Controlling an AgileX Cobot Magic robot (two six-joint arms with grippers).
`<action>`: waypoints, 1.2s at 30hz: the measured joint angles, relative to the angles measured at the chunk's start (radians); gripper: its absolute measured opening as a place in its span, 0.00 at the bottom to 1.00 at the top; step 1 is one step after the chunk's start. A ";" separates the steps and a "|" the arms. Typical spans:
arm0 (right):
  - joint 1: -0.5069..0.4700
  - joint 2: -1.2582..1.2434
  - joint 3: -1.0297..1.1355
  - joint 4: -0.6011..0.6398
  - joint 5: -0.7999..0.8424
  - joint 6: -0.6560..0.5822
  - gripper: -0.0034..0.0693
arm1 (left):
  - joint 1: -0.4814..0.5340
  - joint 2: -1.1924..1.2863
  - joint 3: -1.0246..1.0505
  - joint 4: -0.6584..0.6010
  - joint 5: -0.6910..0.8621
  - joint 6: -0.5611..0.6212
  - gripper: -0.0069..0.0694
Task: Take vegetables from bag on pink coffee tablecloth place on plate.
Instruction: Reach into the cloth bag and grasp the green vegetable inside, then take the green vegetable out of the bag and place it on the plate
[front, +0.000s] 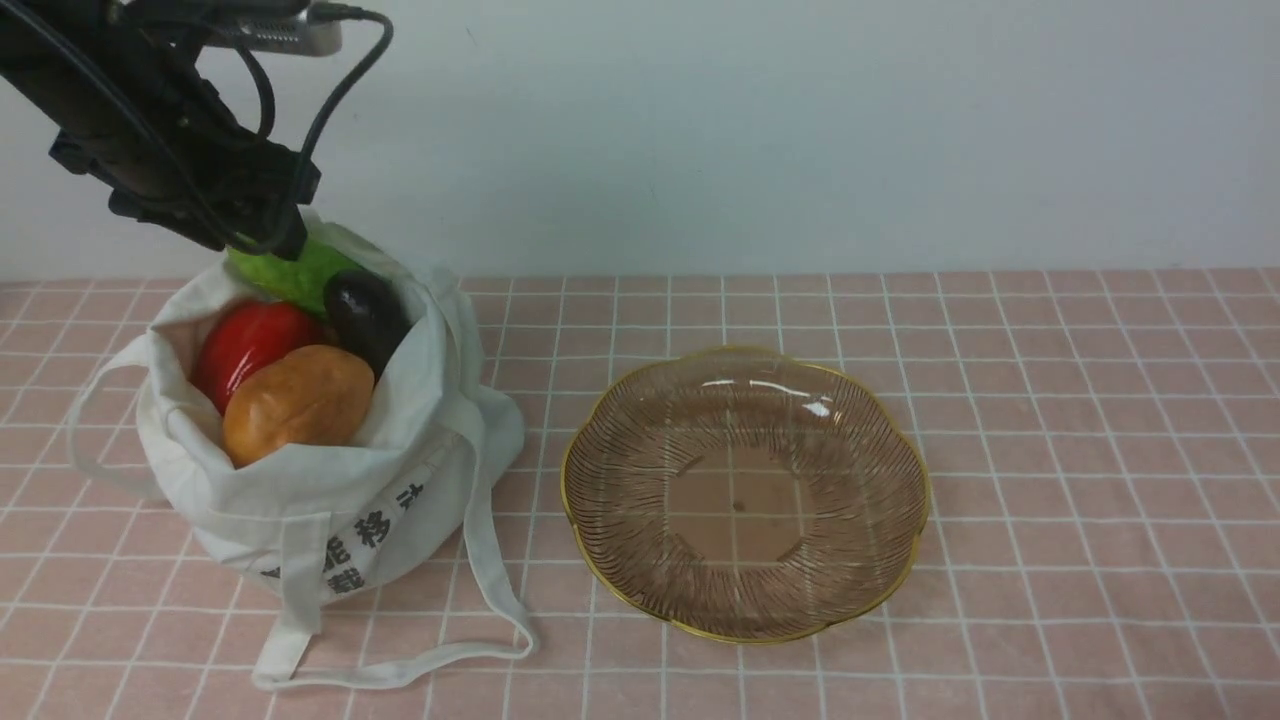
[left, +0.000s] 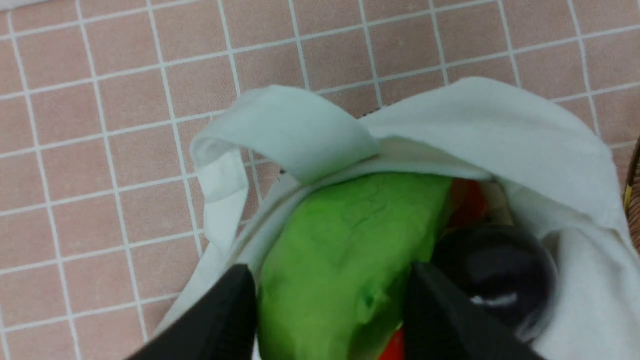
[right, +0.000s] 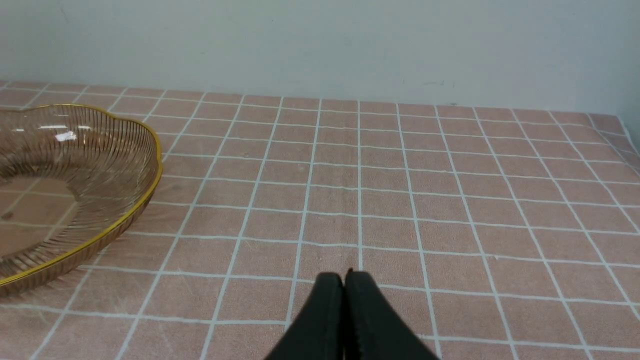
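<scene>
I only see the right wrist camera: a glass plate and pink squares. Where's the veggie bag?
Observer: The soft white cloth bag stands on the robot's left of the brownish ribbed glass plate.
Operator: Are veggies out yet?
Observer: No. The glossy red pepper, orange-brown potato and dark purple eggplant sit in its mouth.
Operator: What's the left claw doing?
Observer: The black left claw grips the bright green cucumber inside the bag.

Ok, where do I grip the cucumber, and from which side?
Take the cucumber by its upper end, which sticks out of the bag at the rear, coming from above across its width. Lower down it is packed beside the eggplant and pepper. The left end effector straddles it.
</scene>
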 joint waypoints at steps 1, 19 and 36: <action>0.000 0.000 0.000 0.000 0.000 0.000 0.03 | 0.000 0.001 0.000 0.001 0.001 0.000 0.50; 0.000 0.000 0.000 0.000 0.000 0.000 0.03 | 0.000 -0.226 0.000 0.026 0.055 0.000 0.50; 0.000 0.000 0.000 0.000 0.000 0.000 0.03 | -0.501 -0.167 0.058 -0.101 -0.001 0.074 0.50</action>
